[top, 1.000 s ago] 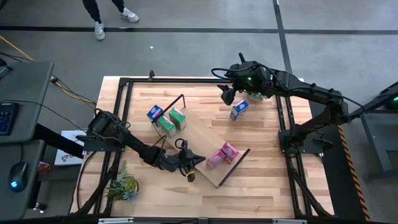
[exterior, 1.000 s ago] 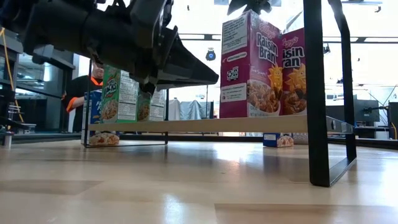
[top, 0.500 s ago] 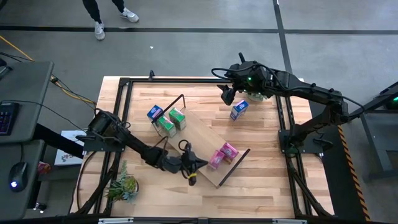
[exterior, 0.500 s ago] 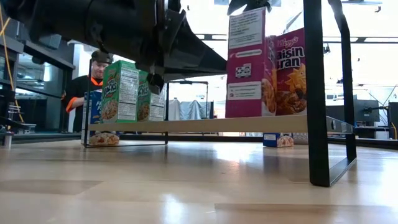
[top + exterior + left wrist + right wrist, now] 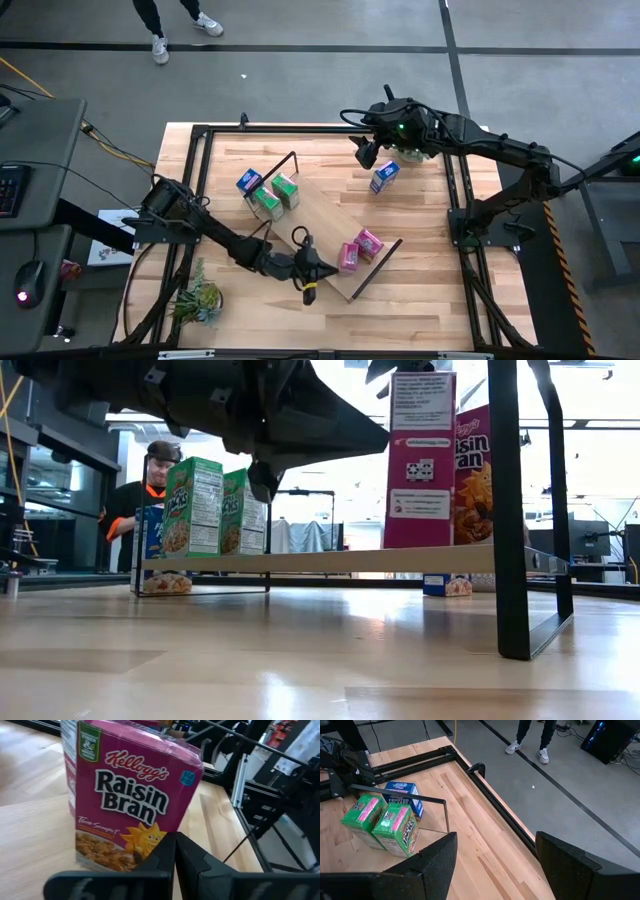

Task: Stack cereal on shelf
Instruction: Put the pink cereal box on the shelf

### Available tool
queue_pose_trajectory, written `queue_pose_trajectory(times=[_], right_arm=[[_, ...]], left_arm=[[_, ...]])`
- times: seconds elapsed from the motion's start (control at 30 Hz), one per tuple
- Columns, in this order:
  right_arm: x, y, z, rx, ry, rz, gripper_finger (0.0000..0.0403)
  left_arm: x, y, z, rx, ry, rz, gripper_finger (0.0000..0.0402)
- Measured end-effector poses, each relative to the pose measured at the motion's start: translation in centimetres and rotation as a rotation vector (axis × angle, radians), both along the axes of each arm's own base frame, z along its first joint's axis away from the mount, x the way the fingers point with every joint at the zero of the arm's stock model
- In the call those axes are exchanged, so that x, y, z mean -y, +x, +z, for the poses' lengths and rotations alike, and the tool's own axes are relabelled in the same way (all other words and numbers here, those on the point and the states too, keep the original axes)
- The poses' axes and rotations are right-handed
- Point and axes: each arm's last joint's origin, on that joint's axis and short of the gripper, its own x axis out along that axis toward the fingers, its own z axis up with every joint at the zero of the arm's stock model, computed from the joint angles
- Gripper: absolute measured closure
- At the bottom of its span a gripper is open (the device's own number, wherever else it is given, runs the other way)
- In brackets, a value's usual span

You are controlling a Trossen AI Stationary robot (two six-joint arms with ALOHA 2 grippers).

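Shelf (image 5: 318, 222) lies slanted on the worktop (image 5: 430, 290). Near its one end, the clenched left hand (image 5: 322, 266) touches the pink cereal (image 5: 349, 256); pushing further may topple it. Beyond the shelf, the right hand (image 5: 366, 152) hangs released, beside a blue box (image 5: 384, 176).

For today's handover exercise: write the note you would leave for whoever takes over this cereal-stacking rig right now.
Left gripper: shut, empty, at the near pink box on the shelf.
Right gripper: open, empty, hovering at the table's far side beside a blue box standing on the tabletop.
Done: two pink boxes at one end of the shelf, second pink box; two green boxes at the other end.
Left: that blue box and the other blue box, which stands beside the shelf's end frame; I cannot tell whether it is on the board.
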Motion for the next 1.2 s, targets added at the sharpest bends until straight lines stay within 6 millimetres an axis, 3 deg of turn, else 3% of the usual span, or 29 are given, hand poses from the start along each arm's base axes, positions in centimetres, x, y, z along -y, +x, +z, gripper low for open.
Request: queue_pose_trajectory(times=[0.63, 1.0, 1.2], right_arm=[[0.0, 0.0, 0.0, 0.001, -0.001, 0.000, 0.0141], [0.0, 0.0, 0.0, 0.001, -0.001, 0.000, 0.0141], [0.0, 0.0, 0.0, 0.001, 0.000, 0.001, 0.0141]], left_arm=[[-1.3, 0.9, 0.4, 0.015, -0.016, -0.041, 0.0401], [-1.5, 1.1, 0.4, 0.001, -0.065, -0.197, 0.0401], [-1.7, 0.9, 0.9, -0.015, 0.020, -0.176, 0.0401]])
